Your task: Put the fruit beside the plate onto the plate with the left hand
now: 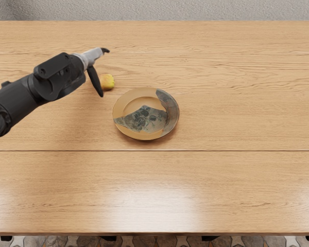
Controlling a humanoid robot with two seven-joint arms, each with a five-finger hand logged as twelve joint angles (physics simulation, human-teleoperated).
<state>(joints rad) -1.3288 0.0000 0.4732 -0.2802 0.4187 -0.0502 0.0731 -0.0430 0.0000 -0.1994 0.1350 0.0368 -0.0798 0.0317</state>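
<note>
While fruit (pixel 108 81) lies beside plate (pixel 127 103), left hand (pixel 91 60) hovers.

A small yellow fruit (pixel 108 81), tinged orange on one side, lies on the table (pixel 221 180) in its far-left part, nearer the far edge than the near one. Its left side is hidden and its kind is hard to tell; it may be a lemon. Just to its right and a little nearer the near edge, a round, shallow plate (pixel 124 101) lies flat, amber-gold and glossy, with a dark grey-green marbled patch across its middle and right rim. The fruit sits apart from the plate, off its far-left rim.
</note>
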